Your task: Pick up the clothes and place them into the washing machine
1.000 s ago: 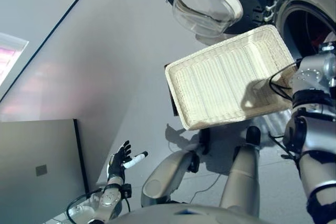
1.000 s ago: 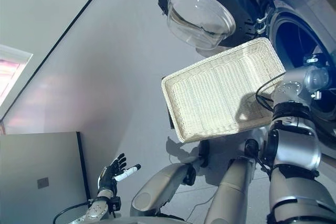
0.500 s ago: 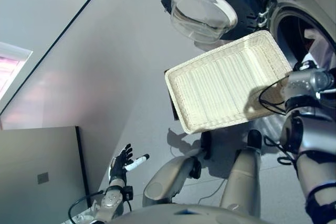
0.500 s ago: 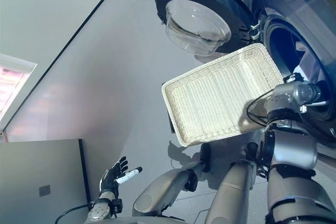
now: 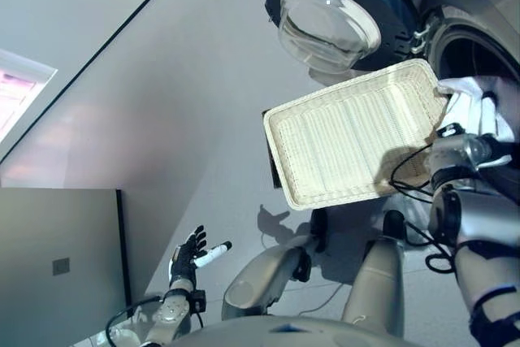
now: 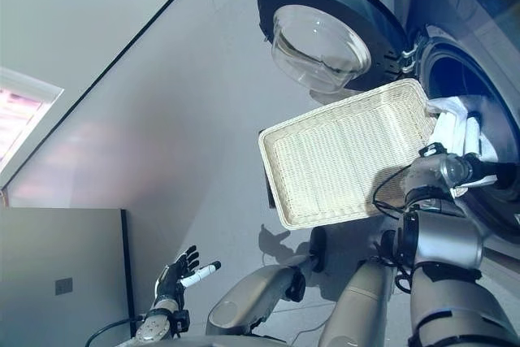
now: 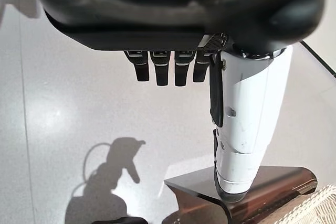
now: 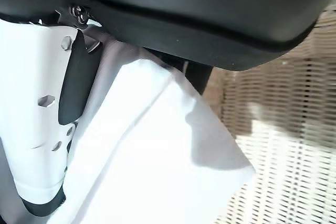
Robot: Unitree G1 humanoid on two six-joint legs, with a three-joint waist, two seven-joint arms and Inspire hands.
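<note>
Right hand [image 8: 47, 129] pinches a white cloth [image 6: 455, 132], thumb against the fabric, fingers hidden behind it; cloth hangs at the washer [image 6: 455, 62] mouth, just past the basket [image 6: 349, 152] rim. Held lower now, just pulled out of the drum toward the basket. Door [image 6: 325, 30] swung wide. Left hand [image 5: 188, 256] idle, low, fingers loosely spread, empty.

Wicker basket [image 5: 349, 136] and open door [image 5: 341, 14] (swung left) beside drum opening [image 6: 455, 87]
</note>
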